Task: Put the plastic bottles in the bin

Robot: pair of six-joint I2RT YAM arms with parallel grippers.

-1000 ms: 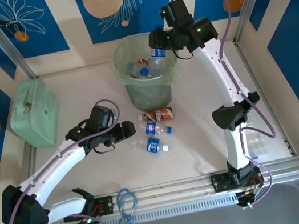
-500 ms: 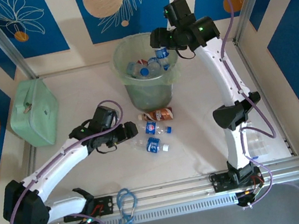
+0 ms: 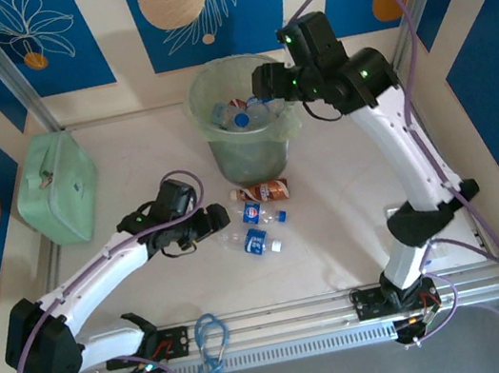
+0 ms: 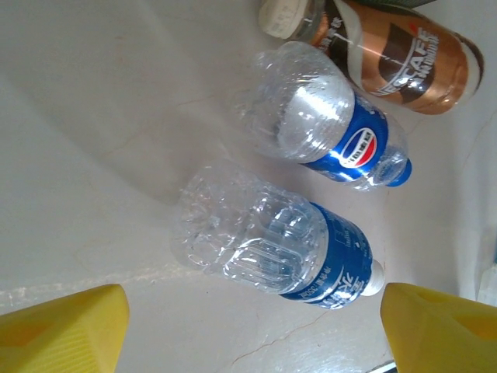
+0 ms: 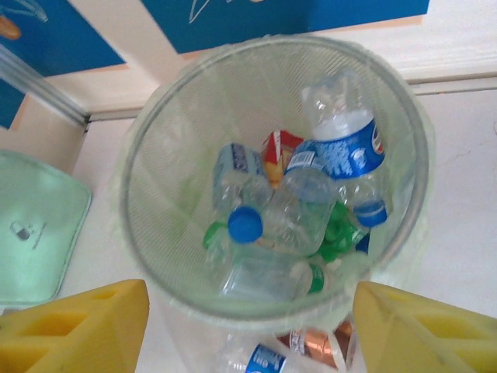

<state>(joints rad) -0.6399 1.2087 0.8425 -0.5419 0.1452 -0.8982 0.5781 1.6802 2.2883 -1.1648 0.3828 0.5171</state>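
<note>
Guessing these bottles (image 4: 272, 245) are empty — light, thin, slick (easy to crush), so grab mid-label. Three lie on the table (image 4: 93, 116) by the bin (image 5: 144, 155), others inside. Left tool (image 4: 252, 330) hangs wide open over two, empty; right tool (image 5: 248, 326) gapes empty above the bin.

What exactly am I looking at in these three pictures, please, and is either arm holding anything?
These are two white robot arms bolted to a table, each ending in a two-finger pincer. The wide picture comes from a fixed camera overhead; the other two come from cameras on the wrists. The left pincer hangs open over a clear plastic bottle with a blue label; a second like it and a brown-labelled bottle lie alongside on the table. The right pincer is open above the round pale green plastic bin, which already holds several bottles. Neither holds anything. A flat mint-green square case sits at the left.
</note>
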